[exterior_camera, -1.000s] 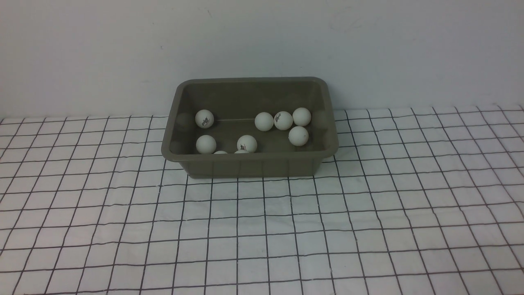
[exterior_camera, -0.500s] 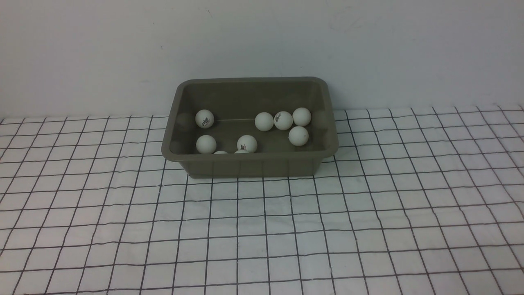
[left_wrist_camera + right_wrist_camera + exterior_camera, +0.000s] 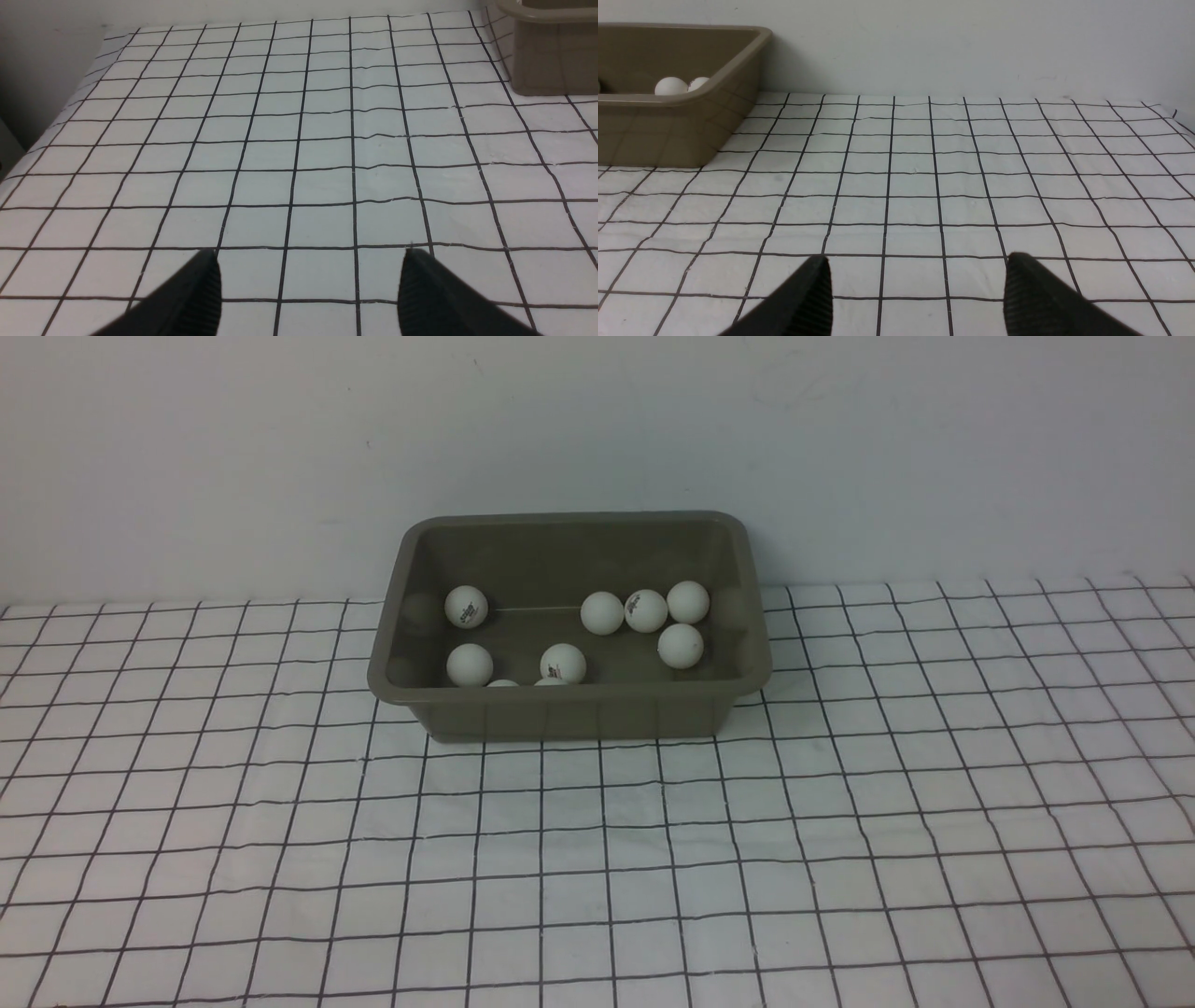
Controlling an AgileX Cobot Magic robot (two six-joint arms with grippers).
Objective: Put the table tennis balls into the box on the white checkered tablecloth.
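The box (image 3: 569,709) stands in the upper centre of the front view, on the white checkered tablecloth (image 3: 597,859) and close to the rear wall (image 3: 597,429); the table tennis balls (image 3: 602,613) all lie inside it; three form a row at the right rear with a fourth just in front; others sit toward the left side and along the near wall, two of them mostly hidden by the rim. The left gripper (image 3: 308,280) shows at the bottom of its wrist view; its fingers (image 3: 196,298) stand apart, holding nothing, above bare cloth. The right gripper (image 3: 915,284) shows likewise; its fingers (image 3: 1031,298) are spread and empty; the box occupies that frame's upper left.
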